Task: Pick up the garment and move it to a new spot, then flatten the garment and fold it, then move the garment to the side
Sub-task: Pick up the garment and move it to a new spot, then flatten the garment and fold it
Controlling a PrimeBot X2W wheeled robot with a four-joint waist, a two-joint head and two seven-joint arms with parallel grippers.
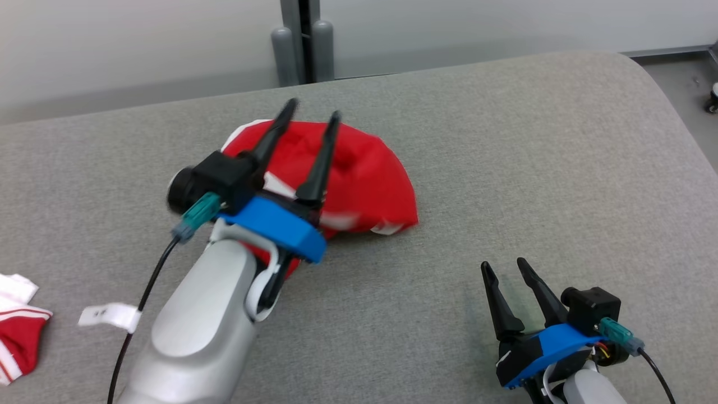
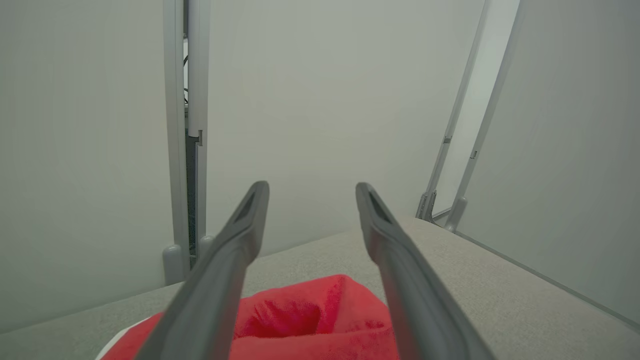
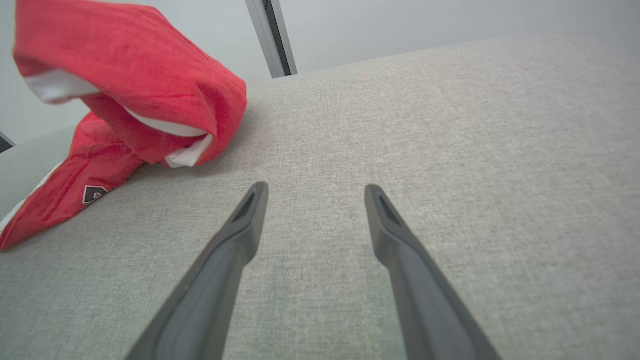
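so the left gripper [image 1: 313, 109] is stretched forward, fingers spread apart, pale forearm [image 1: 196, 331] slanting in behind it. the right gripper [image 1: 503, 264] sits well back off to its right, fingers spread wide too.

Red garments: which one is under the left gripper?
The crumpled garment in the middle; the left gripper hangs open above it. The other garment lies far left.

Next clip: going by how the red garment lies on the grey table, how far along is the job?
Looks done: the crumpled red garment with white trim lies on the grey fabric table, unheld, possibly at its new spot. In hand: nothing; the left gripper is open above it, the right gripper open and apart from it. Left: flattening, folding, moving aside, since it is bunched.
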